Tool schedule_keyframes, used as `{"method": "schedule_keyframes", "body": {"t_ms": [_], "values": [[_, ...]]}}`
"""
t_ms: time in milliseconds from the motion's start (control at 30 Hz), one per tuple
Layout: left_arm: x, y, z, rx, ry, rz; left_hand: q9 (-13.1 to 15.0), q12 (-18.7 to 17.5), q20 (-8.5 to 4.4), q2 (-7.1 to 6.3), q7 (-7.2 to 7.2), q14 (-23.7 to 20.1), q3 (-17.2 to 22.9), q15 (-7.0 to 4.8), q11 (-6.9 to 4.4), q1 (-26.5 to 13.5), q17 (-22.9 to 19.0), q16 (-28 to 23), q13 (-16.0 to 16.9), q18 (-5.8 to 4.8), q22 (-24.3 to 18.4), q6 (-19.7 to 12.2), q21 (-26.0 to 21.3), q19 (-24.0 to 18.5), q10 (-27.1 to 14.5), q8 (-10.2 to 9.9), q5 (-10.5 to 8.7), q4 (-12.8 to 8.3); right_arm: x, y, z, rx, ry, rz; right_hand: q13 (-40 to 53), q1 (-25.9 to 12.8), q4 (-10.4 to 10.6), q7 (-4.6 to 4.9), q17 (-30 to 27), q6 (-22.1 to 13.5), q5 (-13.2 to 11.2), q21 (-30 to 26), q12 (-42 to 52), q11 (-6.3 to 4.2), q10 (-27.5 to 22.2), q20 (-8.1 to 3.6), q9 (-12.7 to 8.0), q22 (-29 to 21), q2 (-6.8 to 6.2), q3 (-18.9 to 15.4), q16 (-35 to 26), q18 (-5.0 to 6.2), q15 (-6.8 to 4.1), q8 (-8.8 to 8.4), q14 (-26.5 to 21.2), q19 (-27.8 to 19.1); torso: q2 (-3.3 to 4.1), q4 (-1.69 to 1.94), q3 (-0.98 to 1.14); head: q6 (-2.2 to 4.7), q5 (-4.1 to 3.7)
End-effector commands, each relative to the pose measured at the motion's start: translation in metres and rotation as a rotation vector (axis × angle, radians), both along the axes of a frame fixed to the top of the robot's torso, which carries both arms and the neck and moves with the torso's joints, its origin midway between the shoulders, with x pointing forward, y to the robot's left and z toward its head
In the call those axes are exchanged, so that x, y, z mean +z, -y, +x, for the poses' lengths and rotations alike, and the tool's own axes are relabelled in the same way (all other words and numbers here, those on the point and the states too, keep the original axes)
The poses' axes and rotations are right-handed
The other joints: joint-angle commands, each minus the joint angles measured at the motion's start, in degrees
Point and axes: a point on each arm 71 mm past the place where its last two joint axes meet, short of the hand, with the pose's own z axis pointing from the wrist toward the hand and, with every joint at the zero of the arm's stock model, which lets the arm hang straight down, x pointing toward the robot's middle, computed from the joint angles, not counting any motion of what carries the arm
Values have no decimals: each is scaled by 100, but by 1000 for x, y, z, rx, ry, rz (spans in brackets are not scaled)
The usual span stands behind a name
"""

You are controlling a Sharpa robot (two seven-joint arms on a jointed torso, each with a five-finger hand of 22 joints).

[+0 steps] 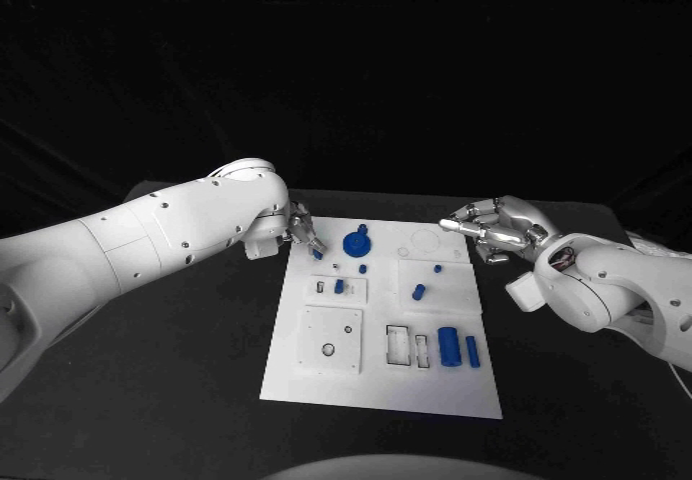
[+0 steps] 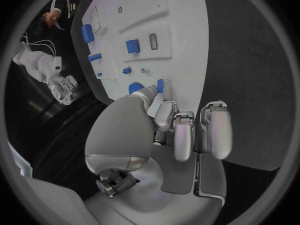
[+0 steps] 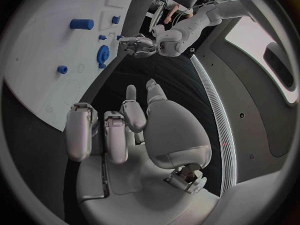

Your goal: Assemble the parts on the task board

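The white task board (image 1: 433, 385) lies in the middle of the black table. My left hand (image 1: 296, 230) hovers at the board's far left corner and pinches a small blue peg (image 2: 160, 85) between thumb and finger, just over the board (image 2: 181, 30). A blue gear (image 1: 356, 242) lies right beside it. My right hand (image 1: 498, 228) hangs above the board's far right edge, fingers loosely bent and apart, with nothing in them. A blue cylinder (image 1: 450, 347) and a slim blue pin (image 1: 472, 348) rest near the front right.
Small blue pieces sit mid-board (image 1: 339, 286) and right of centre (image 1: 420, 293). A raised white square plate (image 1: 330, 340) takes up the board's front left. Black table surface (image 1: 159, 380) spreads on both sides of the board.
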Motion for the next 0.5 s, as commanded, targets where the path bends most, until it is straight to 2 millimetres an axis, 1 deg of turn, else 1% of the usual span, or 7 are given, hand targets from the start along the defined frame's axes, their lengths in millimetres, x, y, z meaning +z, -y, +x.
{"method": "schedule_keyframes", "body": {"t_ms": [33, 67, 133, 167, 300, 367, 500], "values": [[7, 4, -5, 13, 68, -85, 13, 31, 8, -53, -14, 591, 887, 6, -3, -27, 1508, 17, 16, 3, 846, -13, 34, 379, 62, 28, 22, -822, 0, -1, -1, 16, 0, 6, 1956, 6, -9, 8, 1506, 45, -2, -21, 1982, -84, 552, -2, 9, -6, 48, -23, 23, 25, 22, -34, 598, -54, 0, 1, 1, 12, 23], [8, 3, -7, 10, 78, -93, 15, 30, 7, -68, -15, 591, 910, 6, -3, -35, 1508, 17, 14, 1, 852, -10, 39, 381, 65, 33, 26, -832, 0, -1, -1, 16, 0, 6, 1956, 6, -9, 8, 1506, 45, -2, -21, 1982, -84, 552, -2, 9, -6, 48, -23, 23, 25, 22, -34, 598, -54, -2, 5, 2, 14, 24], [10, 3, -12, 4, 97, -105, 19, 34, 6, -90, -15, 591, 944, 5, -4, -46, 1508, 17, 19, -1, 862, -3, 48, 384, 73, 40, 32, -848, 0, -1, -1, 15, 0, 6, 1956, 6, -9, 8, 1506, 45, -2, -21, 1982, -84, 552, -2, 9, -6, 48, -23, 23, 25, 22, -34, 598, -54, 1, 0, 0, 19, 31], [11, 2, -14, 2, 106, -110, 19, 38, 6, -96, -16, 591, 953, 5, -4, -50, 1508, 17, 23, -2, 865, -1, 51, 385, 77, 42, 34, -852, 0, -1, -1, 15, 0, 6, 1957, 2, -7, 8, 1506, 46, 2, -24, 1983, -84, 553, -2, 10, -10, 51, -25, 23, 26, 22, -37, 598, -56, -1, 5, 0, 20, 32], [13, -1, -21, -4, 128, -120, 22, 51, 3, -130, -17, 591, 1001, 4, -6, -67, 1508, 17, 37, -6, 882, 12, 66, 391, 95, 50, 44, -875, 0, 0, -1, 15, -1, 6, 1957, 1, -6, 8, 1506, 46, 3, -25, 1984, -83, 553, -2, 11, -11, 52, -26, 23, 26, 22, -38, 598, -57, 2, 3, -3, 25, 49], [12, -2, -26, -9, 139, -121, 23, 57, 2, -148, -17, 591, 1025, 3, -7, -77, 1508, 17, 43, -8, 889, 20, 72, 394, 103, 54, 50, -887, 0, 0, -2, 14, -1, 6, 1957, 1, -6, 8, 1506, 46, 3, -25, 1984, -83, 553, -2, 11, -11, 52, -26, 23, 26, 22, -38, 598, -57, 1, 0, -3, 22, 57], [7, -6, -36, -18, 152, -117, 23, 65, 1, -167, -18, 591, 1049, 2, -8, -86, 1508, 17, 52, -10, 898, 27, 81, 397, 113, 57, 55, -898, 0, 0, -2, 14, -1, 7, 1957, 1, -6, 8, 1506, 46, 3, -25, 1984, -83, 553, -2, 11, -11, 52, -26, 23, 26, 22, -38, 598, -57, -1, 4, 0, 22, 66]]}}
